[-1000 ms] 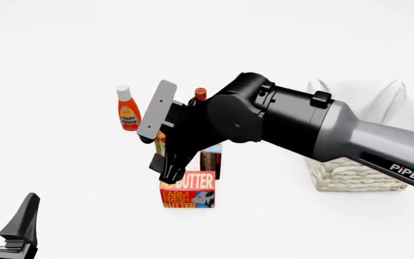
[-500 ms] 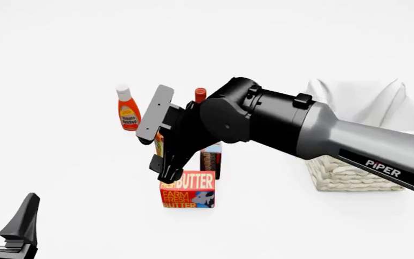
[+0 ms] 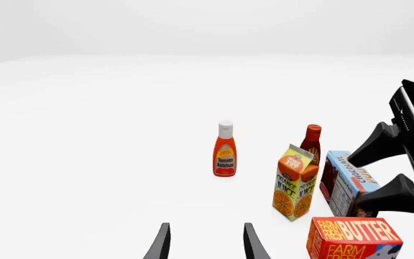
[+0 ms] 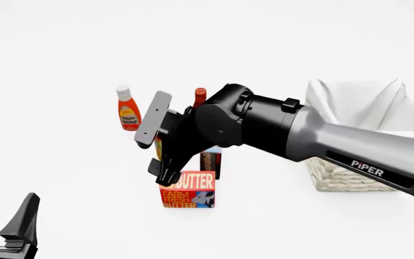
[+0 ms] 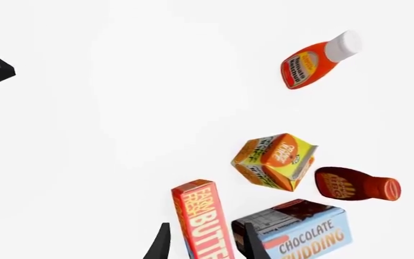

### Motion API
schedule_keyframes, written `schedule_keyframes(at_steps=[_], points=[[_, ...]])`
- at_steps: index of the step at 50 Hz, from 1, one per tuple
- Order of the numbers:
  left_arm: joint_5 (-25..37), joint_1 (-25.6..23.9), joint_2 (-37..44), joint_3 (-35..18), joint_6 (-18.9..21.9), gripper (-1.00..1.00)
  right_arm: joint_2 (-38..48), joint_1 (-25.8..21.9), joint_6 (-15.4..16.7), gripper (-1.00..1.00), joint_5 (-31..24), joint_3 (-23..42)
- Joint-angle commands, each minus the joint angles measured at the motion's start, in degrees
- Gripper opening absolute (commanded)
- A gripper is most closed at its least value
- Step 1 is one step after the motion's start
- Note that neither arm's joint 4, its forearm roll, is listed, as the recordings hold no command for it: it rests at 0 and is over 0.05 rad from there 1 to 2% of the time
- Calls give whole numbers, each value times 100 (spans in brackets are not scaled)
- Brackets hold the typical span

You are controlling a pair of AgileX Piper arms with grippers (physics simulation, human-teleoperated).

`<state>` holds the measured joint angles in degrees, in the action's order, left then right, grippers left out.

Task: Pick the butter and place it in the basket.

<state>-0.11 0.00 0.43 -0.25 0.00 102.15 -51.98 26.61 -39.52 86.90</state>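
The butter point(image 4: 187, 190) stands on the white worktop point(image 4: 63, 178), its printed face toward the camera side; the long axis cannot be determined from the front view. The chocolate pudding box point(image 4: 211, 161) and orange juice carton point(image 3: 295, 182) stand just behind it, the ketchup bottle point(image 4: 127, 108) farther left. The right hand point(image 4: 170, 174) sits at the butter's upper left corner, fingers point(image 5: 252, 244) open and still above the butter, not clamped. The left hand point(image 4: 2, 224) is released, well apart. The basket point(image 4: 351, 175) sits to the right.
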Motion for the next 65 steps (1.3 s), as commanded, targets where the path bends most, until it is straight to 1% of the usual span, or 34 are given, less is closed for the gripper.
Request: schedule_keyframes(at_steps=[1,20,24,65], points=[[0,0,0,0,0,100,167,-14,-58,100,28,43],[0,0,0,0,0,100,305,25,-53,100,32,99],[0,0,0,0,0,100,357,86,-6,100,57,104],[0,0,0,0,0,100,525,49,-70,100,-10,199]])
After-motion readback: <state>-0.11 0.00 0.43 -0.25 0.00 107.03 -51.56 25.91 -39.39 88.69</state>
